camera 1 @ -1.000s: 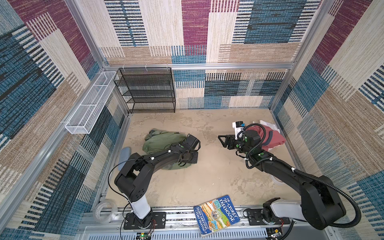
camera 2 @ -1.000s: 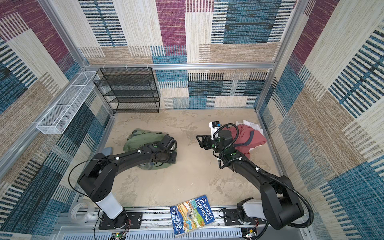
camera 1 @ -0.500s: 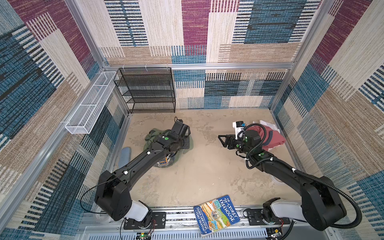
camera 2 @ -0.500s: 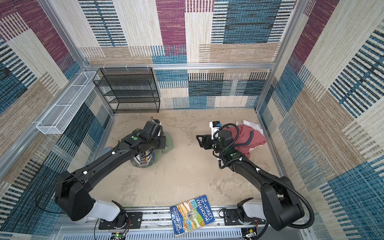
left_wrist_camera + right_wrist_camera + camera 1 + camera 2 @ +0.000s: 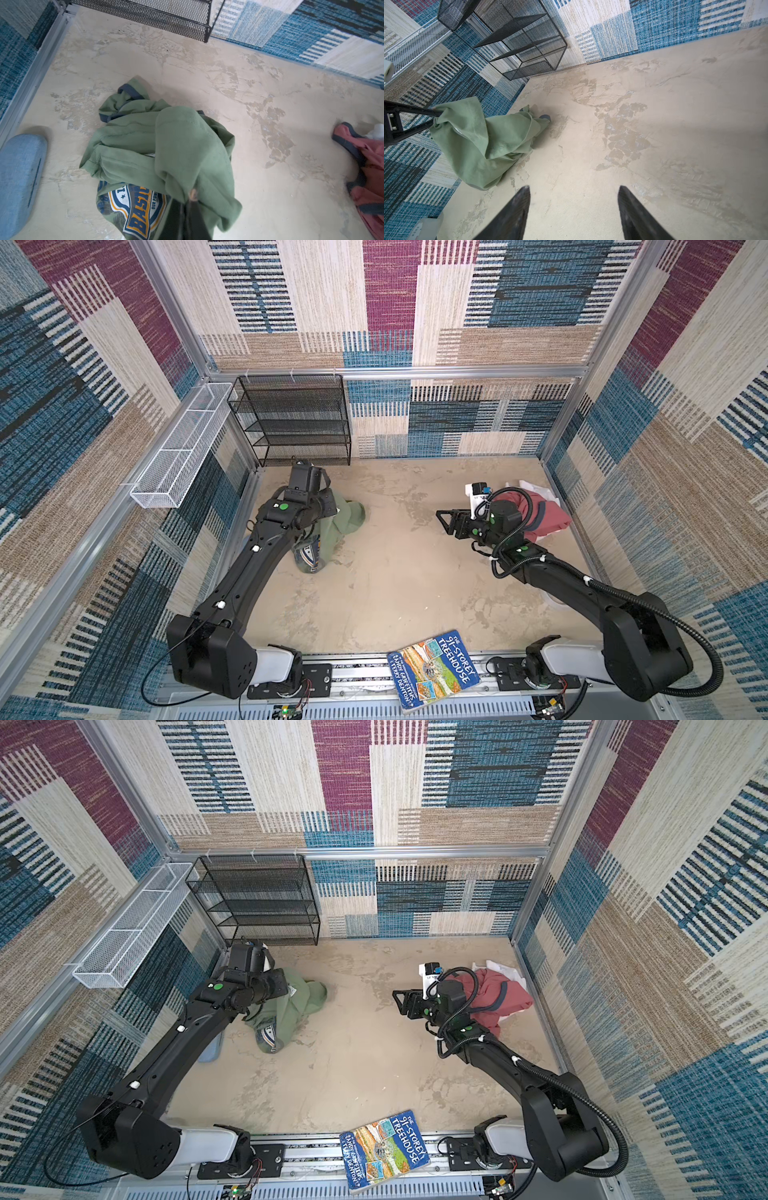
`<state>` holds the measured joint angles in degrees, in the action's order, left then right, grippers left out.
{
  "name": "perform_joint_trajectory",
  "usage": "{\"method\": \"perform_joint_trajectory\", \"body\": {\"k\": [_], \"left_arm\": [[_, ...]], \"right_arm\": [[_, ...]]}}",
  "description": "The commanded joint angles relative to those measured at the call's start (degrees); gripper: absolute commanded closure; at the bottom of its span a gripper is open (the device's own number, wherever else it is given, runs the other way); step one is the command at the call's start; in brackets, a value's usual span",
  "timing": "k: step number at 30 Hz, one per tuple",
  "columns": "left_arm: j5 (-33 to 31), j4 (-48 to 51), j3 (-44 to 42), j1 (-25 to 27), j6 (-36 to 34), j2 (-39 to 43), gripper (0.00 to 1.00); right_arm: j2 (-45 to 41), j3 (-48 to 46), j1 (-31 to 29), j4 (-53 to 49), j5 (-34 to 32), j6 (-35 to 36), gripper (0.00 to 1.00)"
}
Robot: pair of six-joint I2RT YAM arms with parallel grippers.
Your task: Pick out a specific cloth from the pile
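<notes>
Cloth point(image 5: 176, 141) hangs before rack point(image 5: 291, 418), pinched by left tool point(image 5: 192, 197), seemingly to separate it from pile point(image 5: 548, 516); right tool point(image 5: 573, 188) spread, empty.

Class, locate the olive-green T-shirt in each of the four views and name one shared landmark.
Top view: T-shirt left of centre.
Top view: T-shirt left of centre.
Left wrist: T-shirt mid-picture.
Right wrist: T-shirt hangs from left gripper.
Shared landmark: black mesh shelf.

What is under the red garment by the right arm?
White cloth pokes out from under the red garment at its far and near edges; anything else beneath is covered.
</notes>
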<state>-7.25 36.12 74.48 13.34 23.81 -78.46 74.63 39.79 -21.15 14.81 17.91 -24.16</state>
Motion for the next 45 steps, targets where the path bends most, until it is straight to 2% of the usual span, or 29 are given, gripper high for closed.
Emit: {"method": "perform_joint_trajectory", "body": {"k": [1,8,14,26,38,40,42,44,45], "left_arm": [[2.46,-2.28,0.49,-3.02,-0.51,-0.94,1.00],[6.56,-6.59,-0.98,-10.85,2.96,-5.73,1.00],[8.15,-9.31,-1.99,-14.50,4.26,-11.30,1.00],[1.80,-10.53,-4.18,-14.81,3.28,-15.67,1.00],[5.22,-13.23,-6.23,-14.83,4.11,-19.45,1.00],[6.03,-13.17,-6.42,-14.75,4.81,-18.70,0.76],[6.45,-13.24,-6.62,-14.24,5.18,-17.17,0.60],[5.72,-13.27,-6.89,-13.33,4.79,-14.97,0.48],[5.36,-13.27,-6.93,-12.85,4.34,-13.85,0.46]], "right_arm": [[0.33,0.18,-0.01,2.85,0.98,-1.12,0.30],[0.54,0.20,0.03,2.88,0.98,-1.12,0.30],[0.99,0.36,0.03,2.87,1.07,-0.97,0.30],[3.20,1.80,0.02,2.84,1.09,-0.77,0.30],[3.72,2.05,0.04,2.29,-0.07,-0.99,0.31],[3.68,2.30,0.04,1.90,-0.27,-0.79,0.31],[3.40,2.73,0.12,1.41,-0.46,-0.08,0.28],[2.90,3.08,0.44,0.81,-1.02,0.66,0.16],[2.59,3.33,0.79,0.34,-1.39,1.26,0.08]]}}
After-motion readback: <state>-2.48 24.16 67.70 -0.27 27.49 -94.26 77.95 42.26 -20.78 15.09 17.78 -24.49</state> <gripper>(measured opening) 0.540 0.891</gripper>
